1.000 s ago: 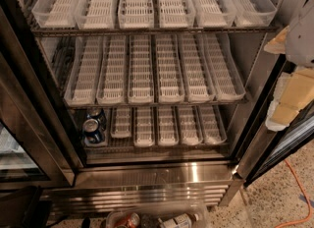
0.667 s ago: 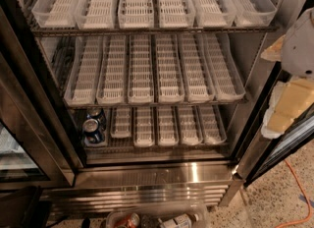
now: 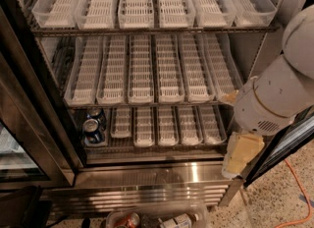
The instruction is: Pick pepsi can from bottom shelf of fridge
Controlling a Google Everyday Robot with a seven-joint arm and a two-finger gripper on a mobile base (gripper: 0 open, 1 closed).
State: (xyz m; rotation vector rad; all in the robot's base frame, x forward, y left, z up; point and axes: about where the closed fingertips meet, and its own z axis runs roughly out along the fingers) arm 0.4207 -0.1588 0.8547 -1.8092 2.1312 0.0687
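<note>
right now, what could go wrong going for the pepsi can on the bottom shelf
1. The gripper hangs at the fridge's right side, while the pepsi can stands in the far-left lane of the bottom shelf: a long sideways reach might clip the middle rack.
2. A second can stands right behind it and could get knocked.
3. The left door frame is close beside the can, leaving little room.

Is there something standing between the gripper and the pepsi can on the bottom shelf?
Nothing visible blocks it. The gripper hangs outside the fridge at lower right. The pepsi can stands at the left front of the bottom shelf. Only low white trays lie between, sideways.
</note>
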